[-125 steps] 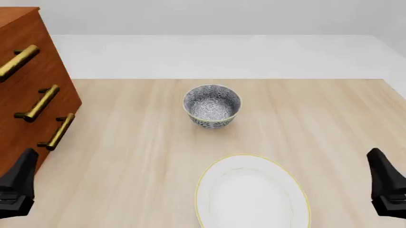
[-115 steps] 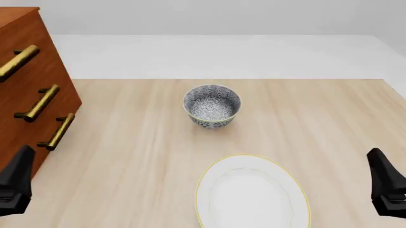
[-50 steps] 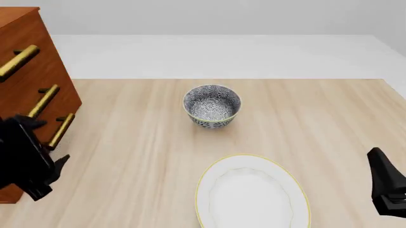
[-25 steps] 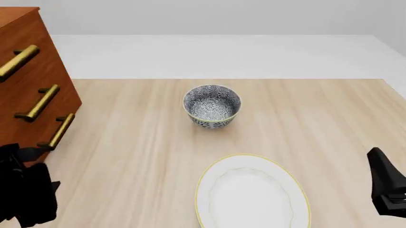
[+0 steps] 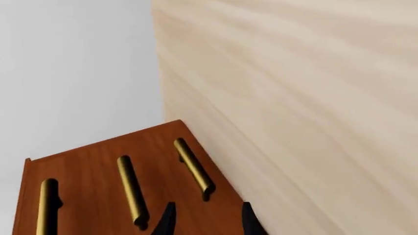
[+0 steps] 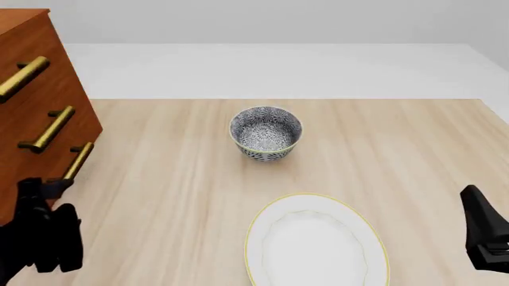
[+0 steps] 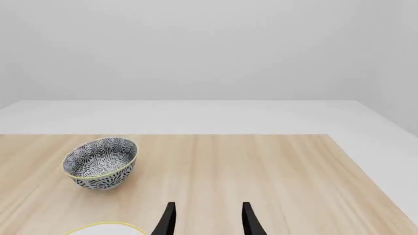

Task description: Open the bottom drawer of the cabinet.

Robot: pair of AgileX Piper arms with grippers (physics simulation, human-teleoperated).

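The cabinet (image 6: pixel 40 89) stands at the table's left edge, reddish-brown, its three brass handles facing right. The bottom drawer (image 6: pixel 82 136) is shut, and its handle (image 6: pixel 76 162) lies closest to the tabletop. My left gripper (image 6: pixel 42 190) hangs just in front of the near end of that handle. In the left wrist view the bottom handle (image 5: pixel 194 167) lies just ahead of the open left gripper (image 5: pixel 207 223), with nothing between the fingers. My right gripper (image 6: pixel 485 235) stays at the near right edge, and the right wrist view shows it (image 7: pixel 207 219) open and empty.
A patterned bowl (image 6: pixel 266 132) sits at the table's middle, also seen in the right wrist view (image 7: pixel 101 161). A white gold-rimmed plate (image 6: pixel 316 244) lies near the front edge. The table's far edge (image 6: pixel 286 99) meets a pale floor.
My left gripper came up from the near left corner to the cabinet's base, dipped back, and now points at the bottom handle. The right gripper, bowl and plate have not moved.
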